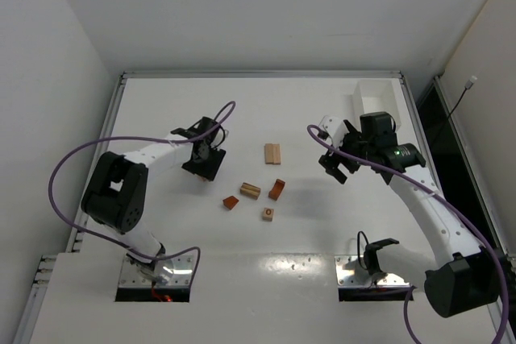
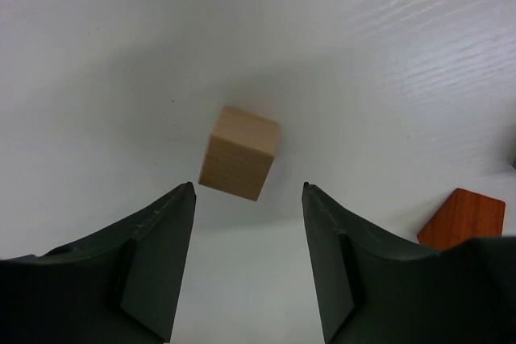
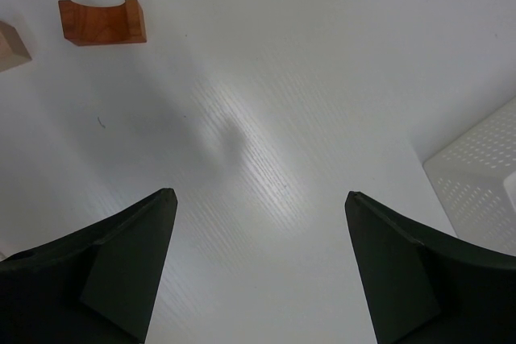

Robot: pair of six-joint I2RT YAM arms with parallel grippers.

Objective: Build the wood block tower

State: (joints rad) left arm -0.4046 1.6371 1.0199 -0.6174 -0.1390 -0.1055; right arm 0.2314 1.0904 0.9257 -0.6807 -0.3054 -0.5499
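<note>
On the table [image 1: 322, 231] the blocks [image 1: 250, 190] lie scattered, none stacked yet; left gripper [image 2: 248, 189] spread near a cube [image 2: 239, 152], right gripper [image 3: 260, 199] spread, empty.

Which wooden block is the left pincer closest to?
The light tan cube, just ahead of the open left pincer; the reddish-brown block lies off to one side.

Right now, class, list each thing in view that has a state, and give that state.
left gripper: open, over the tan cube
right gripper: open, empty
tan cube: on the table, ungripped
arch piece: lying loose, unstacked
wood blocks: scattered, none stacked
</note>
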